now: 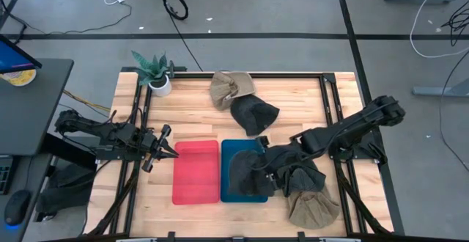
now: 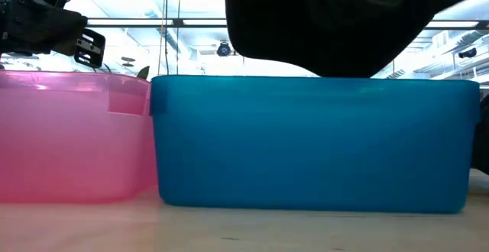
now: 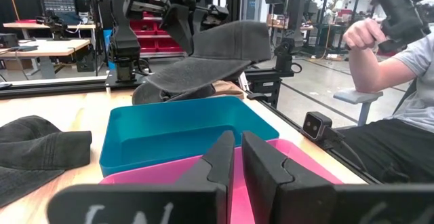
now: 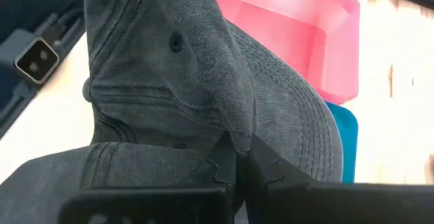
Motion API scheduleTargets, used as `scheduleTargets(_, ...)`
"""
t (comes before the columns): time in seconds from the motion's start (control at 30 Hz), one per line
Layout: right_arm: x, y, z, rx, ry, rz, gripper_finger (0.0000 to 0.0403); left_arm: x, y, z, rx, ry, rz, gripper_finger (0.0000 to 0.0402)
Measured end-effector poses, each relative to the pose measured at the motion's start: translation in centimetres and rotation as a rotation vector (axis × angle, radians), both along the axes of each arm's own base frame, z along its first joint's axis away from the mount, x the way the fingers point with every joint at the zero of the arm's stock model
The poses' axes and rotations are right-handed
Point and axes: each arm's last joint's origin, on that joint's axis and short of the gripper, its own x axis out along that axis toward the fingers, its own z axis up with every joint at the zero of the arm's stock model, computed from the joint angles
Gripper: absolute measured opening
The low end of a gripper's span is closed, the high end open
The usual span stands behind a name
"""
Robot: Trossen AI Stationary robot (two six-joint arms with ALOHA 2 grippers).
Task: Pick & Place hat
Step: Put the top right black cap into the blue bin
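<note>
A dark grey cap (image 1: 245, 174) hangs from my right gripper (image 1: 270, 166) over the blue bin (image 1: 229, 150). In the low view the cap (image 2: 351, 23) is above the bin's rim (image 2: 313, 80), clear of it. The left wrist view shows the cap (image 3: 210, 61) with its brim roughly level over the blue bin (image 3: 183, 132). My left gripper (image 1: 167, 149) waits shut at the left of the pink bin (image 1: 196, 172), touching nothing; its fingers (image 3: 237, 163) point across both bins. My right gripper (image 4: 237, 166) is shut on the dark grey cap, pinching a raised fold of the crown cloth (image 4: 227, 125) between its two fingers. It comes from the table's right, slanting down. The cap is lifted clear and hangs below the fingers over the blue bin.
Four other caps lie on the table: a khaki one (image 1: 231, 88) and a dark one (image 1: 254, 114) beyond the bins, a dark one (image 1: 306, 177) and a khaki one (image 1: 314, 208) under my right arm. A potted plant (image 1: 155, 73) stands at the far left corner. A person (image 3: 400, 68) sits at the near side of the table.
</note>
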Motion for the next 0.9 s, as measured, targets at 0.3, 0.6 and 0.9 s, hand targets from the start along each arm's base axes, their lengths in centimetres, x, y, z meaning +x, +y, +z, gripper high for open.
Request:
scheduleTargets(0.3,0.2,-0.3,-0.1,-0.018,0.000,0.008,0.0004,0.0,0.0,0.0,0.000,0.000,0.000,0.0034)
scheduleTargets(0.6,0.2,-0.5,-0.2,-0.029,0.006,0.014,0.0004,0.0,0.0,0.0,0.000,0.000,0.000,0.0034)
scheduleTargets(0.9,0.7,-0.3,-1.3,-0.073,0.029,0.049,0.0004,0.0,0.0,0.0,0.000,0.000,0.000,0.0034)
